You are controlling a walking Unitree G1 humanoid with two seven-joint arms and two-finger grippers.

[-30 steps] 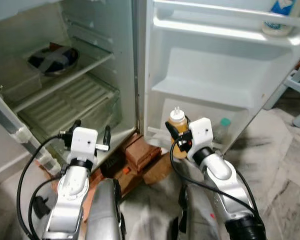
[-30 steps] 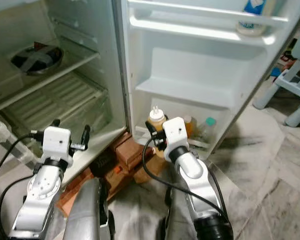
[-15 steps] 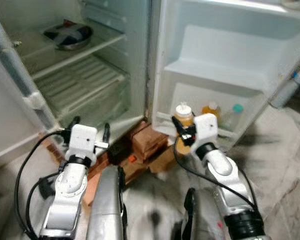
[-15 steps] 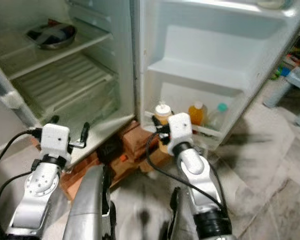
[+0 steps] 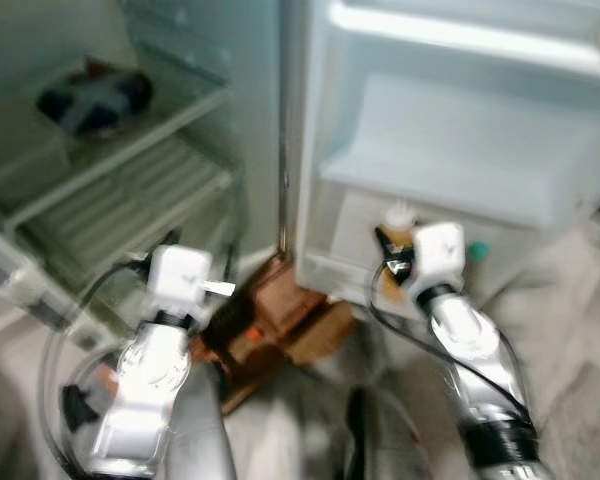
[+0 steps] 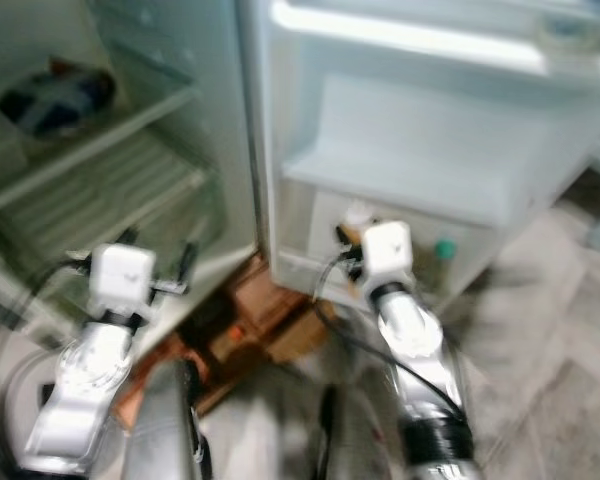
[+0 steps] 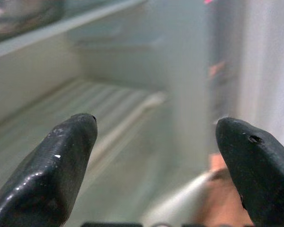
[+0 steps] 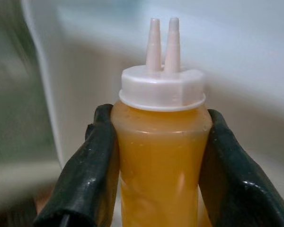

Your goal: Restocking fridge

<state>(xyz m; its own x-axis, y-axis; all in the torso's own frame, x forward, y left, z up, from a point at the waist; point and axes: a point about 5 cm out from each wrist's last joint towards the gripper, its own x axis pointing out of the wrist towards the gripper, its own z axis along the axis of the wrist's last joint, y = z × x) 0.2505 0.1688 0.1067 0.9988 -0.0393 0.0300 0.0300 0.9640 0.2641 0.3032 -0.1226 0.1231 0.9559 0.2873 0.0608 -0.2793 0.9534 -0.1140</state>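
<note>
My right gripper (image 5: 392, 266) is shut on an orange sauce bottle (image 8: 161, 156) with a white twin-nozzle cap (image 5: 398, 214). It holds the bottle upright in front of the lowest bin of the open fridge door (image 5: 460, 150). Both black fingers (image 8: 92, 170) press the bottle's sides. My left gripper (image 7: 156, 125) is open with nothing between its fingers. It hovers before the lower edge of the fridge compartment (image 5: 130, 190), facing the ribbed bottom shelf (image 7: 109, 109). The head views are blurred.
A dark bowl (image 5: 90, 100) sits on the fridge's upper glass shelf. A teal-capped bottle (image 5: 477, 250) stands in the door's lowest bin. Reddish bricks (image 5: 290, 300) lie under the fridge between my arms. The floor is mottled grey stone.
The camera has swung and the picture has blurred. My right gripper with the bottle now sits closer to the door's lowest bin. The left gripper stays open.
</note>
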